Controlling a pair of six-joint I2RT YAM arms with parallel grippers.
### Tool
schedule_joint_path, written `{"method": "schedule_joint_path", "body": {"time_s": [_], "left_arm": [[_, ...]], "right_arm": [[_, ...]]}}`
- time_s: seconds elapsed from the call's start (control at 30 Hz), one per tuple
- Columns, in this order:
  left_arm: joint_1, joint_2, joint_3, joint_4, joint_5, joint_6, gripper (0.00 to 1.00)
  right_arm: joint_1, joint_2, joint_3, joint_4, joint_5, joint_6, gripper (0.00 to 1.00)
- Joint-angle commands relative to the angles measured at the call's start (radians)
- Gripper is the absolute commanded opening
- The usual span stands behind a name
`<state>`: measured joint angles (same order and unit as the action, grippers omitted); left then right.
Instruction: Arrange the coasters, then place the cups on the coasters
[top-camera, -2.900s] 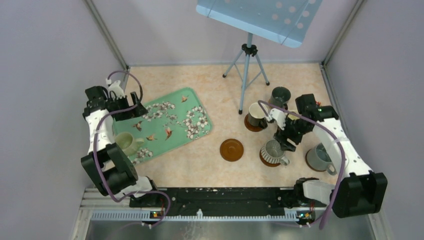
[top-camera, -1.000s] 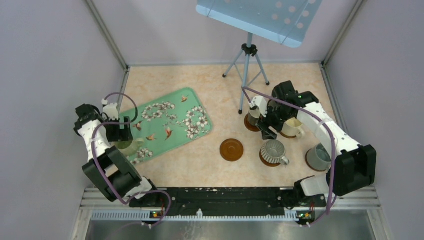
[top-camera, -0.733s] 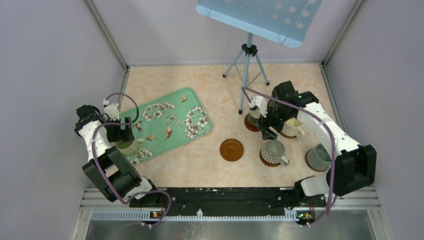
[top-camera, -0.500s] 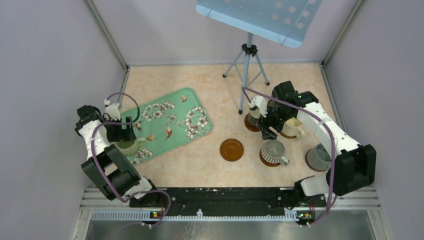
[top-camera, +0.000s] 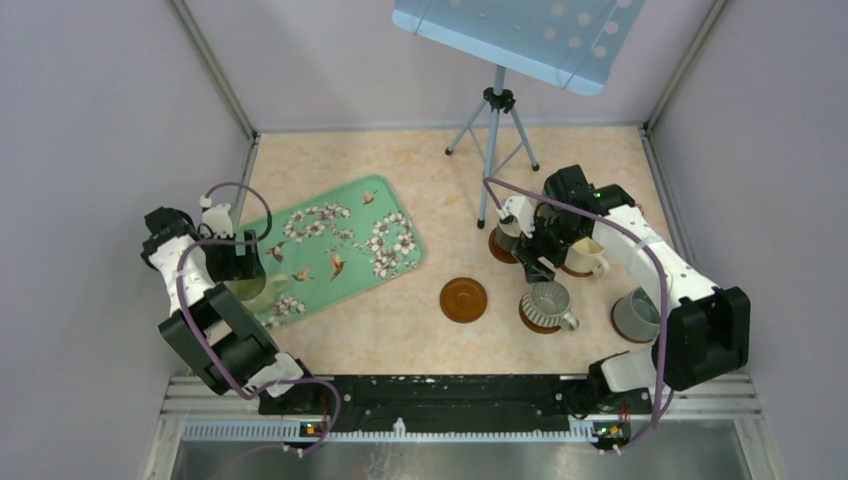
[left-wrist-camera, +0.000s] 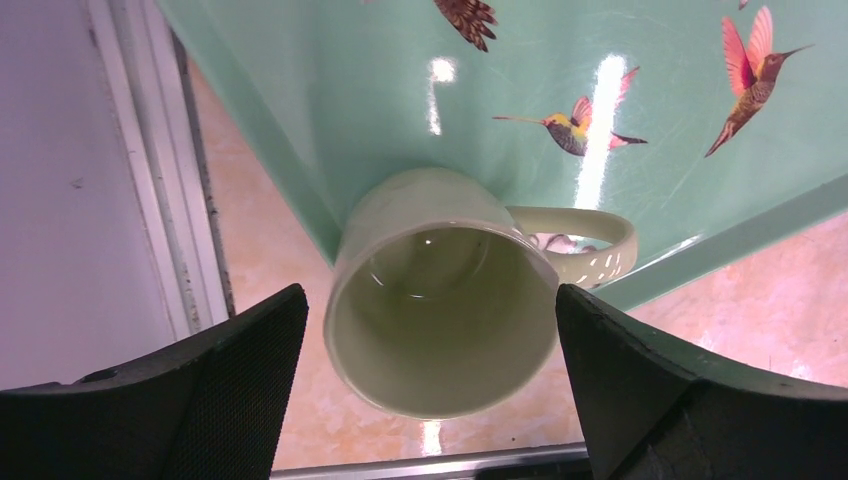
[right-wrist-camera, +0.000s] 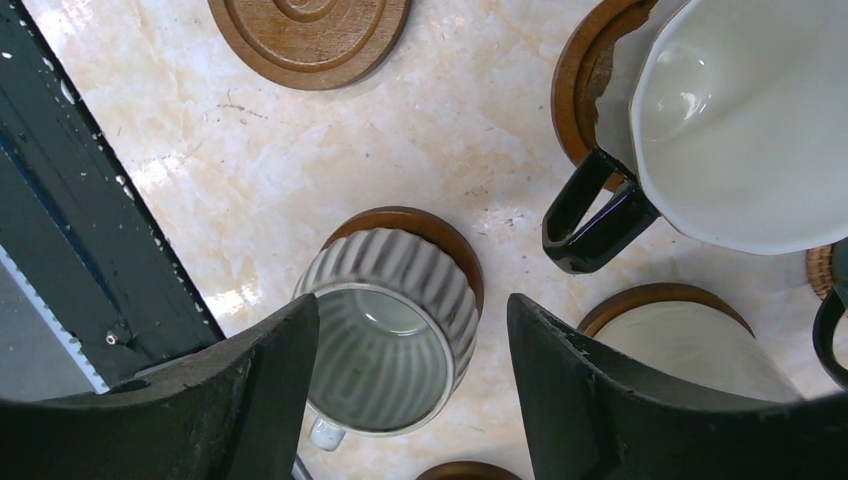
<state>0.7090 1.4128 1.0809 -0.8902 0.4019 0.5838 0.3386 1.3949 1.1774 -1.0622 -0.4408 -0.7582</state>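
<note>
A pale green cup (left-wrist-camera: 440, 320) stands on the tray's near-left corner, between the wide-apart fingers of my left gripper (left-wrist-camera: 430, 300), with a gap on each side; from above, my left gripper (top-camera: 245, 268) covers part of this cup (top-camera: 262, 293). My right gripper (top-camera: 537, 262) hangs open and empty over the ribbed grey cup (right-wrist-camera: 390, 340), which sits on a coaster (right-wrist-camera: 445, 235). A dark cup with cream inside (right-wrist-camera: 740, 120) and a cream-white cup (top-camera: 585, 255) each stand on coasters. One coaster (top-camera: 464, 299) is bare. The grey-blue cup (top-camera: 637, 315) is near right.
The green floral tray (top-camera: 340, 240) lies left of centre. A tripod (top-camera: 495, 150) holding a blue panel stands at the back, just behind the cups. The enclosure's wall and metal rail (left-wrist-camera: 160, 200) run close beside the pale green cup.
The left gripper came down from the tray's far-left corner to straddle the pale green cup. The right arm swung a little to the left; the cream-white cup now shows on a coaster.
</note>
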Motion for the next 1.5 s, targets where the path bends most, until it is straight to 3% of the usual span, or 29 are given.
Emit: {"method": "schedule_joint_path", "body": {"time_s": [0.0,0.2,0.6,0.93,1.47], "left_arm": [[0.015,0.021,0.083,-0.053,0.0,0.042,0.99],[0.079,0.022,0.161,-0.12,0.026,0.143,0.99],[0.235,0.042,0.148,-0.355,-0.043,0.655,0.94],[0.227,0.137,0.085,-0.337,0.048,0.83,0.85],[0.154,0.162,0.003,-0.237,0.217,1.054,0.82]], "right_arm": [[0.011,-0.006,0.006,0.009,-0.01,-0.014,0.68],[0.01,-0.002,0.008,0.01,-0.012,-0.017,0.68],[0.01,0.008,0.019,0.008,-0.016,-0.024,0.68],[0.01,0.02,0.044,-0.007,-0.023,-0.018,0.68],[0.011,0.043,0.053,-0.007,-0.037,-0.009,0.68]]}}
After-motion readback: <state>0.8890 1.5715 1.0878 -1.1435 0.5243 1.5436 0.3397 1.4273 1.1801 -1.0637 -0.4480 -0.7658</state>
